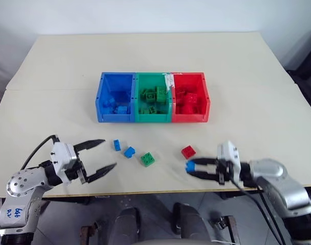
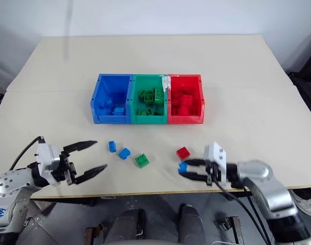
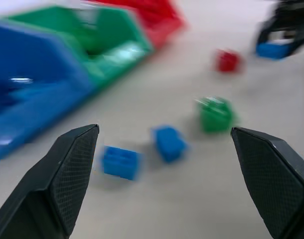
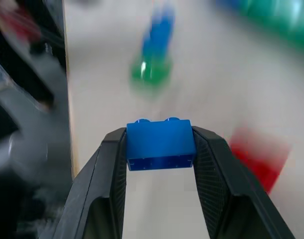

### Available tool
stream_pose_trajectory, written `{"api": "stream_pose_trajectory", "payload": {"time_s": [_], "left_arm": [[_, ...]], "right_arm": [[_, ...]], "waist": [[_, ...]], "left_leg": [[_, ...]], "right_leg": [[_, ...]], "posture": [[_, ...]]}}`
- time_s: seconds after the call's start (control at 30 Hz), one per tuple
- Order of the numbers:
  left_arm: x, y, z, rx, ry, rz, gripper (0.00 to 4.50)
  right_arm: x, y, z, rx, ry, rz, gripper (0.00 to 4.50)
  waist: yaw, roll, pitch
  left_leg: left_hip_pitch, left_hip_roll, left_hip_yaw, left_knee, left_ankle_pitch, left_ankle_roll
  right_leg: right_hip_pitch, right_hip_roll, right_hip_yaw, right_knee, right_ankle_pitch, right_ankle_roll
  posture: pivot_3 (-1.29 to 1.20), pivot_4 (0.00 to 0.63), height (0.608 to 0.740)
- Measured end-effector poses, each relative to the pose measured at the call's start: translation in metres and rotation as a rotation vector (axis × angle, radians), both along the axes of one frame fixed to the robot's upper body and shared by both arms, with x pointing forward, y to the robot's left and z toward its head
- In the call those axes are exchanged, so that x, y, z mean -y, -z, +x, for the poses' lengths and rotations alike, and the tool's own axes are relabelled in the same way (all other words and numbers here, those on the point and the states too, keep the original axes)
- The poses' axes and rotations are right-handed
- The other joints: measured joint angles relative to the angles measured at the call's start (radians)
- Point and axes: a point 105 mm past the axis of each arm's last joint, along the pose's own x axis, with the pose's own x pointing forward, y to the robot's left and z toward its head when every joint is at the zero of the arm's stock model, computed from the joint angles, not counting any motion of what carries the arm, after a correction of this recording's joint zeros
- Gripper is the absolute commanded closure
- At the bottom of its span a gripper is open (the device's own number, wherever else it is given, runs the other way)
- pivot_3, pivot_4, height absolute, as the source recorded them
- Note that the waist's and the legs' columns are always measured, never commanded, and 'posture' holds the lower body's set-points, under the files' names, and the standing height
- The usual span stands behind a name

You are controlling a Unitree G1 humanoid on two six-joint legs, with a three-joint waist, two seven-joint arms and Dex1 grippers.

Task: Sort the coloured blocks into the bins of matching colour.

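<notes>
Right tool [image 1: 192, 167], low at 5 o'clock, pinches a blue block [image 4: 160, 143] by its two flat sides. Left tool [image 1: 103, 154] at 7 o'clock gapes wide, holding nothing. Two blue blocks [image 1: 117, 145], a green block [image 1: 148, 158] and a red block [image 1: 188, 151] sit loose on the bench [image 1: 247, 76]. The bins [image 1: 153, 118] wait at 12 o'clock. These blocks look light, hard and smooth, so squeezing the flat sides seems best.

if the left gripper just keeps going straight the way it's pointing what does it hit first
Probably a loose blue block on the table: two blue blocks lie between the open left gripper's fingers, the green block beyond. Height is unclear.
</notes>
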Motion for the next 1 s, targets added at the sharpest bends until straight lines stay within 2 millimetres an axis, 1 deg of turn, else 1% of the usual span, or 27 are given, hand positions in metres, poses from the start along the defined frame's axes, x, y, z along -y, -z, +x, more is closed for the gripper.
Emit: {"api": "stream_pose_trajectory", "payload": {"time_s": [0.07,0.1,0.17,0.2,0.3,0.37,0.4,0.5,0.57,0.63,0.73,0.83,0.87,0.97,1.0], "left_arm": [[-0.016,-0.004,0.003,0.027,-0.13,-0.039,0.0],[-0.022,-0.006,0.004,0.038,-0.174,-0.055,0.0],[-0.036,-0.008,0.002,0.055,-0.274,-0.073,0.0],[-0.044,-0.009,0.002,0.067,-0.334,-0.09,0.0],[-0.054,-0.017,0.002,0.096,-0.401,-0.102,0.0],[-0.057,-0.017,-0.001,0.091,-0.42,-0.115,0.0],[-0.055,-0.018,-0.002,0.093,-0.41,-0.121,0.0],[-0.047,-0.022,-0.008,0.092,-0.371,-0.136,0.0],[-0.042,-0.02,-0.014,0.071,-0.331,-0.137,0.0],[-0.038,-0.02,-0.017,0.059,-0.301,-0.126,0.0],[-0.035,-0.018,-0.021,0.037,-0.275,-0.13,0.0],[-0.035,-0.014,-0.024,0.008,-0.265,-0.132,0.0],[-0.034,-0.014,-0.024,0.005,-0.265,-0.132,0.0],[-0.033,-0.014,-0.024,0.004,-0.259,-0.131,0.0],[-0.031,-0.015,-0.024,0.004,-0.248,-0.129,0.0]], "right_arm": [[-0.024,-0.027,0.013,0.014,-0.019,0.065,3.02],[-0.036,-0.036,0.016,0.021,-0.038,0.091,3.02],[-0.064,-0.05,0.023,0.026,-0.073,0.118,3.02],[-0.083,-0.058,0.032,0.035,-0.074,0.133,3.02],[-0.122,-0.062,0.047,0.049,-0.067,0.123,3.02],[-0.144,-0.059,0.068,0.075,0.005,0.077,3.02],[-0.152,-0.059,0.078,0.092,0.047,0.054,3.02],[-0.173,-0.063,0.098,0.161,0.118,0.019,3.02],[-0.183,-0.066,0.111,0.195,0.164,0.005,3.02],[-0.187,-0.072,0.119,0.224,0.197,0.015,2.27],[-0.189,-0.08,0.127,0.257,0.231,0.047,1.34],[-0.187,-0.077,0.131,0.253,0.244,0.064,0.31],[-0.186,-0.077,0.132,0.252,0.24,0.067,0.04],[-0.182,-0.078,0.126,0.263,0.195,0.083,0.04],[-0.175,-0.077,0.122,0.275,0.17,0.089,0.04]], "waist": [[-0.002,0.0,0.0],[-0.002,0.0,0.0],[-0.003,-0.001,0.0],[-0.006,-0.001,0.0],[-0.01,-0.001,-0.001],[-0.015,-0.002,-0.001],[-0.016,-0.002,-0.001],[-0.016,-0.003,-0.002],[-0.019,-0.004,-0.002],[-0.02,-0.004,-0.002],[-0.02,-0.004,-0.002],[-0.021,-0.004,-0.002],[-0.022,-0.004,-0.002],[-0.022,-0.004,-0.002],[-0.018,-0.004,-0.002]], "left_leg": [[0.0,0.004,0.0,0.001,-0.001,-0.002],[0.0,0.004,0.0,0.0,-0.001,-0.003],[-0.001,0.006,0.004,0.0,-0.002,-0.005],[-0.001,0.007,0.005,0.0,-0.002,-0.005],[-0.002,0.007,0.005,0.0,-0.002,-0.006],[-0.003,0.007,0.007,0.001,-0.003,-0.006],[-0.005,0.007,0.008,0.002,-0.003,-0.006],[-0.014,0.007,0.009,0.006,-0.003,-0.007],[-0.015,0.007,0.011,0.006,-0.003,-0.007],[-0.015,0.007,0.011,0.006,-0.004,-0.008],[-0.015,0.008,0.012,0.006,-0.006,-0.007],[-0.015,0.008,0.012,0.006,-0.006,-0.006],[-0.015,0.008,0.013,0.006,-0.006,-0.007],[-0.015,0.009,0.013,0.006,-0.007,-0.006],[-0.015,0.009,0.013,0.006,-0.007,-0.006]], "right_leg": [[-0.001,0.005,0.0,0.0,0.0,-0.003],[-0.001,0.005,0.0,0.001,0.0,-0.004],[-0.002,0.008,0.0,0.002,-0.001,-0.005],[-0.004,0.008,0.001,0.003,-0.002,-0.006],[-0.005,0.009,0.001,0.004,-0.002,-0.007],[-0.005,0.009,0.002,0.007,-0.002,-0.006],[-0.007,0.009,0.003,0.007,-0.002,-0.006],[-0.017,0.009,0.005,0.012,-0.002,-0.007],[-0.02,0.01,0.007,0.013,-0.002,-0.007],[-0.02,0.01,0.007,0.013,-0.002,-0.007],[-0.02,0.01,0.007,0.012,-0.002,-0.007],[-0.02,0.011,0.008,0.012,-0.002,-0.007],[-0.02,0.011,0.008,0.012,-0.002,-0.007],[-0.02,0.011,0.008,0.012,-0.002,-0.008],[-0.02,0.011,0.008,0.011,-0.002,-0.008]], "posture": [[0.0,0.15,0.74],[0.0,0.15,0.74],[0.0,0.15,0.74],[0.0,0.15,0.74],[0.0,0.15,0.74],[0.0,0.15,0.74],[0.0,0.15,0.74],[0.0,0.15,0.74],[0.0,0.15,0.74],[0.0,0.15,0.74],[0.0,0.15,0.74],[0.0,0.15,0.74],[0.0,0.15,0.74],[0.0,0.15,0.74],[0.0,0.15,0.74]]}}
